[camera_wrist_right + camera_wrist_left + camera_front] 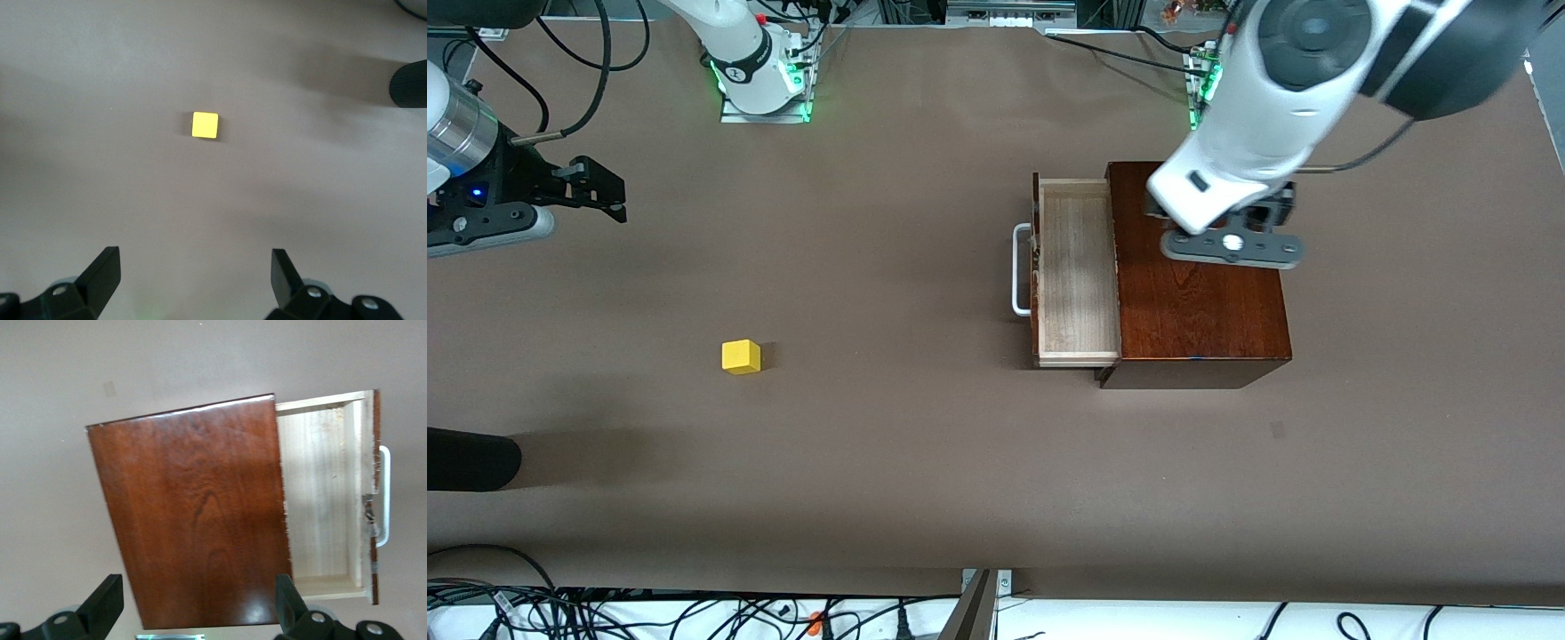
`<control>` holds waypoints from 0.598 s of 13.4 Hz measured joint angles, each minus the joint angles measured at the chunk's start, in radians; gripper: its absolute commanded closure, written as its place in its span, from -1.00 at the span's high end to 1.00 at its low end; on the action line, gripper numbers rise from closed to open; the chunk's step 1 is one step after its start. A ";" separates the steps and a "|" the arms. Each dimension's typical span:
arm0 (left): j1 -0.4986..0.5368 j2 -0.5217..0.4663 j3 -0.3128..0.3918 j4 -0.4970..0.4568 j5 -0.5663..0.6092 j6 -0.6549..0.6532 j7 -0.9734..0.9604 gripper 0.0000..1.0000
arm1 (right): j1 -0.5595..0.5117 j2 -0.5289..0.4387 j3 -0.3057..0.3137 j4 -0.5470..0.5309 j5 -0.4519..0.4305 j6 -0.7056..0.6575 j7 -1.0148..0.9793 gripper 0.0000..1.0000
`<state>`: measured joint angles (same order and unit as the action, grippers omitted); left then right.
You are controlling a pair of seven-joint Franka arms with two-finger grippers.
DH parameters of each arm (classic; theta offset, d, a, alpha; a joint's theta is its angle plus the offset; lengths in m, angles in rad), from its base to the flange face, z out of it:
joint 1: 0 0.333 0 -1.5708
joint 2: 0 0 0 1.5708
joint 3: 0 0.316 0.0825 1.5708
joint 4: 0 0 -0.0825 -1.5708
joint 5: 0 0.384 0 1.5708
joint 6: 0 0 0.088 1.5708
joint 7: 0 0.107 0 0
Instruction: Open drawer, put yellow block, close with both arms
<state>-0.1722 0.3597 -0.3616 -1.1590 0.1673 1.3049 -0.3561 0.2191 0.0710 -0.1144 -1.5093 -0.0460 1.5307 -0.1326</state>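
Observation:
The drawer (1076, 267) of the dark wooden box (1200, 293) stands pulled out toward the right arm's end, its pale inside bare and its white handle (1018, 271) showing. The yellow block (741, 356) lies alone on the brown table, well apart from the drawer toward the right arm's end. My left gripper (200, 597) hangs open over the box top (193, 513), holding nothing, with the drawer (323, 493) beside it. My right gripper (596, 188) hovers open over bare table at the right arm's end. In its wrist view the right gripper (197, 270) is empty, and the yellow block (205, 125) lies ahead of the fingers, untouched.
A black rounded object (467, 458) juts in at the table's edge at the right arm's end, nearer the front camera than the block; it also shows in the right wrist view (410, 83). Cables (694, 613) lie along the table's front edge.

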 measured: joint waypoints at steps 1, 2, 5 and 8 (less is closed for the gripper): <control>0.026 -0.006 0.001 0.000 0.000 -0.003 0.041 1.00 | 0.000 0.000 0.000 0.000 0.000 0.000 0.000 1.00; 0.050 -0.008 0.002 0.000 0.000 -0.005 0.079 1.00 | 0.000 0.000 0.000 0.000 0.000 0.000 0.000 1.00; 0.071 -0.012 0.060 -0.006 -0.013 0.004 0.227 1.00 | 0.000 0.000 0.000 0.000 0.000 0.000 0.000 1.00; 0.041 -0.055 0.221 -0.079 -0.117 0.092 0.345 1.00 | 0.000 0.000 0.000 0.000 0.000 0.000 0.000 1.00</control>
<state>-0.1314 0.3049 -0.1408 -1.2375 0.0501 1.3972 -0.0112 0.2191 0.0710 -0.1144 -1.5092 -0.0460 1.5308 -0.1326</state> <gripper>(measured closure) 0.000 0.000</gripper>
